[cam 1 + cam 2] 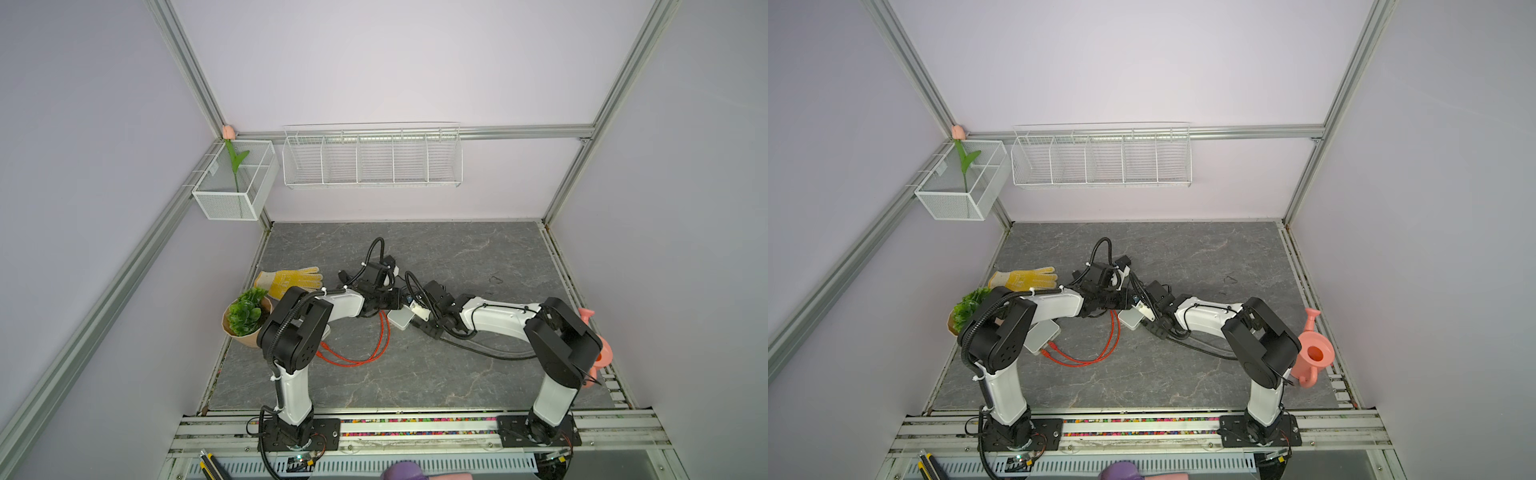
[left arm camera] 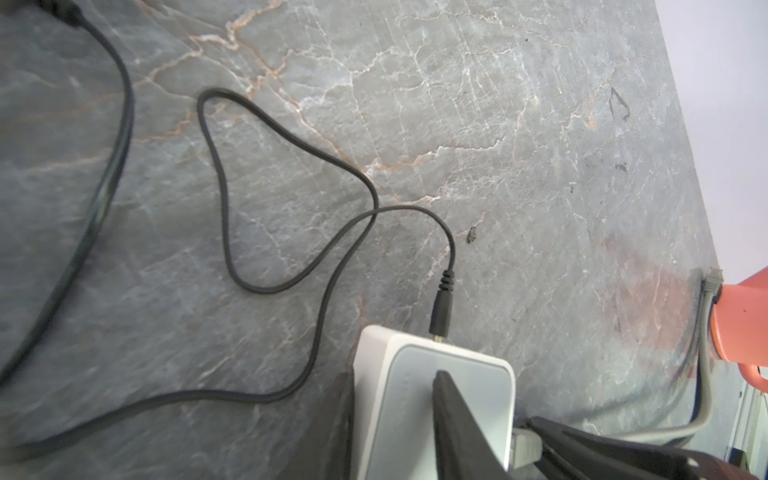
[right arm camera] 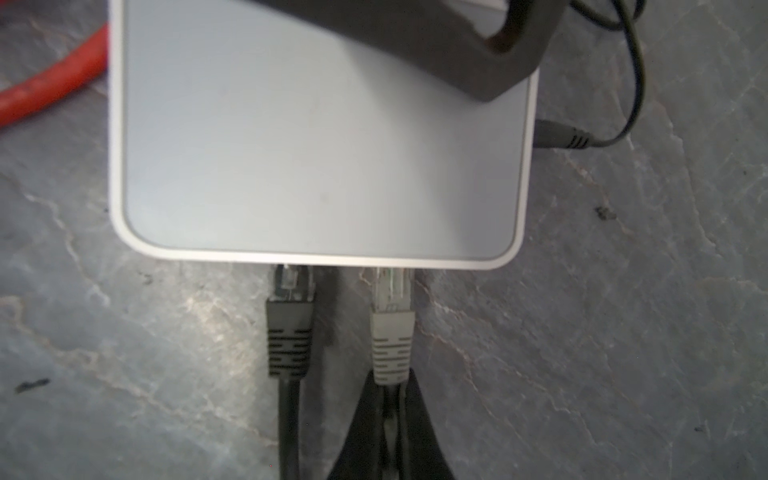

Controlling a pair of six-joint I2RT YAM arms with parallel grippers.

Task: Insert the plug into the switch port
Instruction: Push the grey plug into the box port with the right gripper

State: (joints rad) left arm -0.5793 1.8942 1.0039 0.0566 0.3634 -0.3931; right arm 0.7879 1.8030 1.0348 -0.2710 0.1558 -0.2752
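You have the switch (image 1: 400, 320) mid-desk (image 1: 457, 382), with the left tool (image 1: 395, 306) resting on its top. At its right edge a plug (image 3: 392, 328) and a second plug (image 3: 289, 324) sit side by side. The right tool (image 3: 388, 386) is closed on the tail of the first, the one nearer the power lead (image 3: 561, 135) at the switch's far edge. Left of the switch lie a looped patch cable (image 1: 365, 357), a second switch (image 1: 1042, 337), a glove (image 1: 293, 280) and a potted plant (image 1: 245, 313). Well to its right stands a watering can (image 1: 1313, 353).

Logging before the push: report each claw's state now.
Left claw: closed on the switch.
Right claw: closed on the grey plug, just behind its boot.
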